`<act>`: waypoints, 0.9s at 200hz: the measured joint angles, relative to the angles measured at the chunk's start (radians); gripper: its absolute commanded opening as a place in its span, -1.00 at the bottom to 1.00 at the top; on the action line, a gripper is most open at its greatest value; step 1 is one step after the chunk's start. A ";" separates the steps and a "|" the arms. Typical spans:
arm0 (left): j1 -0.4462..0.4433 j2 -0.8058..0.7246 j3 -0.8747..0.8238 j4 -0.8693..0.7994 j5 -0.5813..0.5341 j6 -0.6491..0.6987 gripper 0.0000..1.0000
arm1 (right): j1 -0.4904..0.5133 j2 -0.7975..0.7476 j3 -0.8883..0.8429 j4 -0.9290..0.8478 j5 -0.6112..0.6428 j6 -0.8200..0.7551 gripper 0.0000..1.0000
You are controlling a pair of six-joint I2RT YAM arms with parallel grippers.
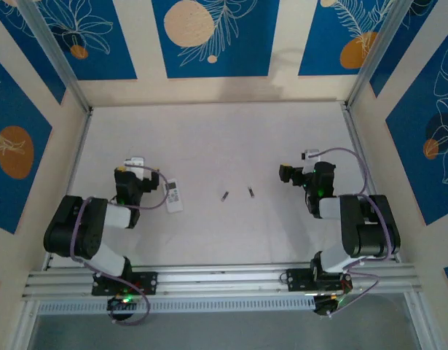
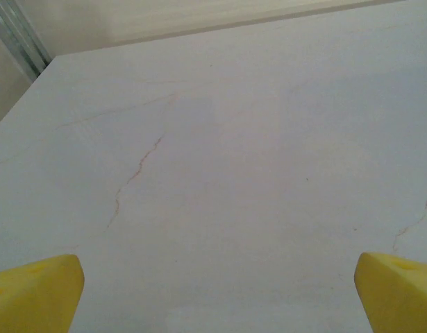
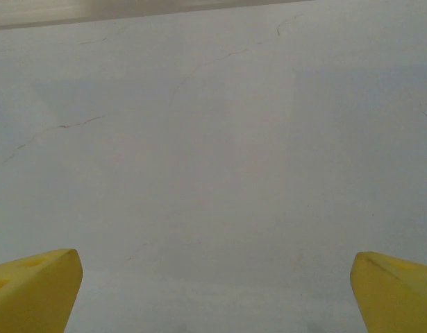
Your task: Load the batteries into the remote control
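Item: remote control (image 1: pixel 174 195), white, flat on the counter (image 1: pixel 209 138), long axis near-to-far, just right of my left fingers (image 1: pixel 127 173).
Item: batteries (image 1: pixel 224 196), two, loose mid-counter, side by side, nearer my right fingers (image 1: pixel 285 173).
Both pairs of fingers spread wide, holding nothing.

Remote control (image 1: pixel 174 195) left on table (image 1: pixel 209 138); left battery (image 1: pixel 225 196) right of it, right battery (image 1: pixel 250 192) near beyond.

The top external view looks steeply down from high above the near edge over the whole table (image 1: pixel 209 138). The wrist views sit close above it, behind the left hand (image 2: pixel 216 295) and right hand (image 3: pixel 216 291), sharing its white surface.
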 measured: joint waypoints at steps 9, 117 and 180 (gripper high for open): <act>0.000 0.000 0.000 0.000 0.000 0.000 1.00 | 0.000 0.000 0.000 0.000 0.000 0.000 0.99; 0.000 0.000 0.010 -0.001 0.001 0.000 1.00 | 0.000 0.000 0.000 0.000 0.000 0.000 0.99; 0.000 0.000 0.010 -0.001 0.001 0.000 1.00 | 0.000 -0.005 0.001 -0.009 0.007 0.005 0.98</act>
